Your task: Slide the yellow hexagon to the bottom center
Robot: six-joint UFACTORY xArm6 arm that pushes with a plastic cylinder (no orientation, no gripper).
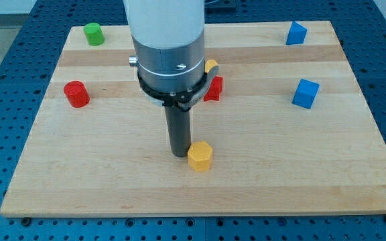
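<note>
The yellow hexagon (200,156) lies on the wooden board (112,181) a little below the board's middle. My tip (179,155) rests on the board just to the view's left of the hexagon, touching or nearly touching its left side. The arm's grey and white body rises above it and hides part of the board's middle.
A green cylinder (94,33) stands at the top left and a red cylinder (76,94) at the left. A red block (214,89) and a yellow block (211,65) peek out from behind the arm. Two blue blocks sit at the top right (295,33) and right (305,93).
</note>
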